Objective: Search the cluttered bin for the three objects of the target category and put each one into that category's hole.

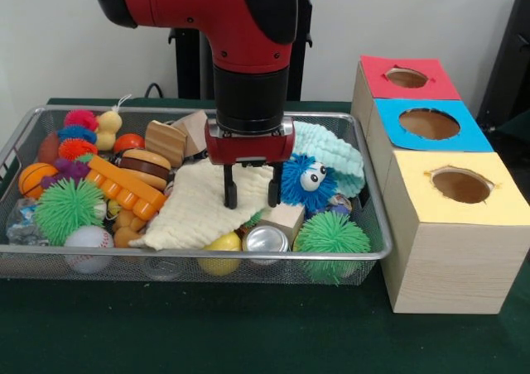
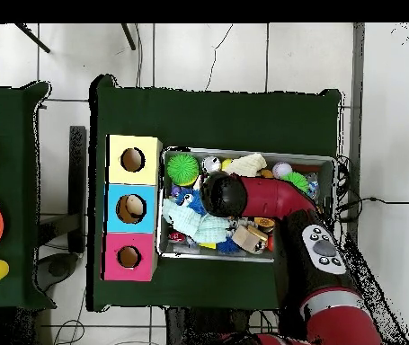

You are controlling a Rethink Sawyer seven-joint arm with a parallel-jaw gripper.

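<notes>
— Left end of the wire bin (image 1: 16,146)?
— Crowded: small basketball (image 1: 34,178), spiky green ball (image 1: 68,210), baseball (image 1: 88,246) against the front wall, with an orange slotted block (image 1: 124,188) and a toy burger (image 1: 142,167) just behind.

— Middle?
— Cream cloth (image 1: 195,208) spread over the pile. Gripper (image 1: 250,189) hanging straight down above the cloth's right edge, fingers (image 1: 231,188) apart, nothing between them, tips at about cloth level; touching or not, cannot tell. Yellow ball (image 1: 221,243) and silver can (image 1: 266,239) in front, against the wall.

— Right of the gripper?
— Blue fuzzy toy (image 1: 305,181) with googly eyes just beside, mint cloth (image 1: 335,155) behind, second spiky green ball (image 1: 331,235) in the front corner.

— Beyond the bin?
— Three wooden boxes in a row, touching, each with a round hole on top: yellow box (image 1: 451,225) nearest, blue box (image 1: 426,124) in the middle, red box (image 1: 406,78) farthest. Holes look empty.

— Target category?
— Cannot tell; no object lifted, everything lying in the bin.

— From overhead?
— Arm (image 2: 275,198) lying across the bin, covering the centre.
</notes>
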